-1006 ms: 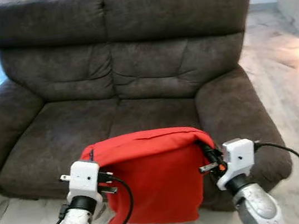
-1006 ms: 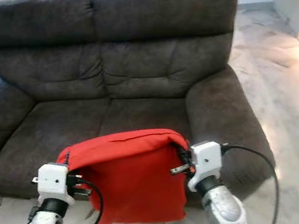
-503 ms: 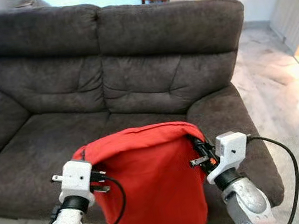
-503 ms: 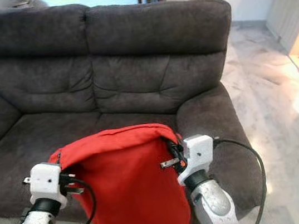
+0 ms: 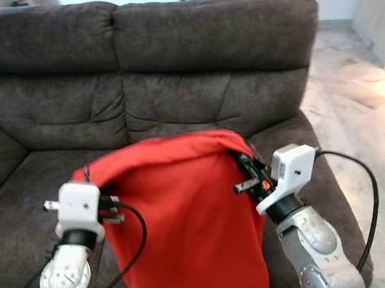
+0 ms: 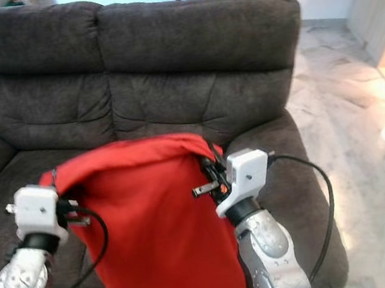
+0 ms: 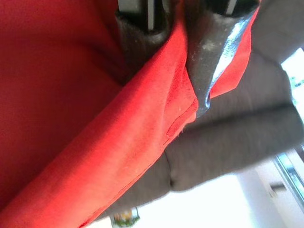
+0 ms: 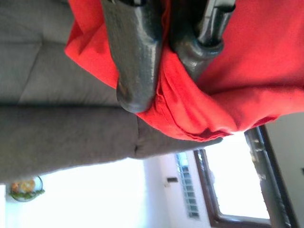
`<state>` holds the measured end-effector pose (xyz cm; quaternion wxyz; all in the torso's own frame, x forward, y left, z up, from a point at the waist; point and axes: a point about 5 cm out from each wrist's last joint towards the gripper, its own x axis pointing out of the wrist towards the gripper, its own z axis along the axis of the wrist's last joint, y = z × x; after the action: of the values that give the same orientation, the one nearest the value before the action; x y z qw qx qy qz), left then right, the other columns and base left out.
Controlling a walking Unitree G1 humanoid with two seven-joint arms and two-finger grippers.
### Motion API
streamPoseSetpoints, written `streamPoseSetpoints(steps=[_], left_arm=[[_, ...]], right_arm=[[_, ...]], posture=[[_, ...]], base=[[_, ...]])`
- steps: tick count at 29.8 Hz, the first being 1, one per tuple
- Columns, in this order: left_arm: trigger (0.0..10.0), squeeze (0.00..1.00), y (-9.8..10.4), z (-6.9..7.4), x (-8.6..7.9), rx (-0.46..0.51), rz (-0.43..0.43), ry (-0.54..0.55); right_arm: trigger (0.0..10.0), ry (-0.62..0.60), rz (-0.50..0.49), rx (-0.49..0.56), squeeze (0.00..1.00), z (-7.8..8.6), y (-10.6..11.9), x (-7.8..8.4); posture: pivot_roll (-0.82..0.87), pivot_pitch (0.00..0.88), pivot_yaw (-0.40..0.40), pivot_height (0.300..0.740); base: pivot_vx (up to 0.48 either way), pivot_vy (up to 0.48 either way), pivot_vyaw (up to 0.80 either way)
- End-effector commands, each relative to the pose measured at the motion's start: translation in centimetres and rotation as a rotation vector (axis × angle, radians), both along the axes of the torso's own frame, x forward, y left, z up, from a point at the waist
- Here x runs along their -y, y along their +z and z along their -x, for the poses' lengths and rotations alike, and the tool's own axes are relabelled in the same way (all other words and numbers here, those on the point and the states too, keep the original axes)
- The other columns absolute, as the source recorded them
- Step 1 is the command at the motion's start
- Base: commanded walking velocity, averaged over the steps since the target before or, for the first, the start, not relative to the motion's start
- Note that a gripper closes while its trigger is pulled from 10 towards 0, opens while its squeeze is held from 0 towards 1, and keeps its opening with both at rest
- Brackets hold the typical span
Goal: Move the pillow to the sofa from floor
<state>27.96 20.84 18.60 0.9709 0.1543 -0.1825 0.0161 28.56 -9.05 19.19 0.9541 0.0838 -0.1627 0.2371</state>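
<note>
1. Two grippers up at chest height, red pillow (image 5: 183,225) strung between them and hanging down in front of the dark grey sofa (image 5: 167,68).
2. L gripper (image 7: 175,71): both black fingers clamped on pillow's upper corner on robot's left, fabric edge pinched between pads, as seen in L wrist view. In the head views, white wrist block (image 5: 78,202) just beside that corner.
3. R gripper (image 8: 164,61): fingers closed on the opposite upper corner, red cloth bunched between and below them. In the head views, sits right at pillow's top R edge (image 5: 244,172).
4. Pillow: top edge folded over in an arch, body drooping limp past the pic's lower edge; off the floor, in front of seat cushions, overlapping sofa's front edge in view. Touching seat or not: can't tell.
5. Sofa: two-seater, seat (image 5: 20,206) bare on robot's left, R armrest (image 5: 316,147) beside R arm.
6. Marble-look floor (image 5: 378,123) to the R of sofa; black cables looping off both wrists.
</note>
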Motion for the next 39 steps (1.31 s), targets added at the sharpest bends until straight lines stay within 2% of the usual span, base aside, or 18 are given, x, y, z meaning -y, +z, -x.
streamPoseSetpoints(steps=[1,4,12,19,34,39], left_arm=[[10.0,0.0,3.2,0.1,-0.6,0.125,0.015,0.028],[10.0,0.0,4.0,-0.1,-0.7,0.137,0.012,0.022],[10.0,0.0,4.3,0.0,-0.7,0.137,0.032,0.014],[10.0,0.0,1.7,0.1,0.3,0.012,0.035,-0.072],[10.0,0.0,2.9,-0.5,-0.2,0.023,0.029,-0.067],[10.0,0.0,3.5,-0.7,0.1,0.052,0.011,-0.079]], right_arm=[[10.0,-0.015,-0.021,0.101,0.0,0.4,2.3,0.7],[10.0,-0.014,-0.025,0.089,0.0,0.2,2.3,0.6],[10.0,-0.034,-0.028,0.081,0.0,-0.2,2.5,0.8],[10.0,-0.059,-0.025,0.07,0.0,-0.6,2.2,0.9],[10.0,-0.11,-0.053,0.115,0.0,-1.5,3.4,1.4],[10.0,-0.136,-0.04,0.136,0.0,-2.6,3.7,1.5]], posture=[[0.03,0.075,0.008,0.74],[0.03,0.075,0.006,0.74],[0.03,0.076,0.005,0.74],[0.04,0.077,0.005,0.74],[0.04,0.079,0.011,0.74],[0.04,0.076,0.012,0.74]], base=[[0.307,0.0,0.0],[0.307,0.0,0.0],[0.307,0.0,0.0],[0.039,0.0,0.0],[0.0,0.0,0.0],[0.098,0.0,0.0]])
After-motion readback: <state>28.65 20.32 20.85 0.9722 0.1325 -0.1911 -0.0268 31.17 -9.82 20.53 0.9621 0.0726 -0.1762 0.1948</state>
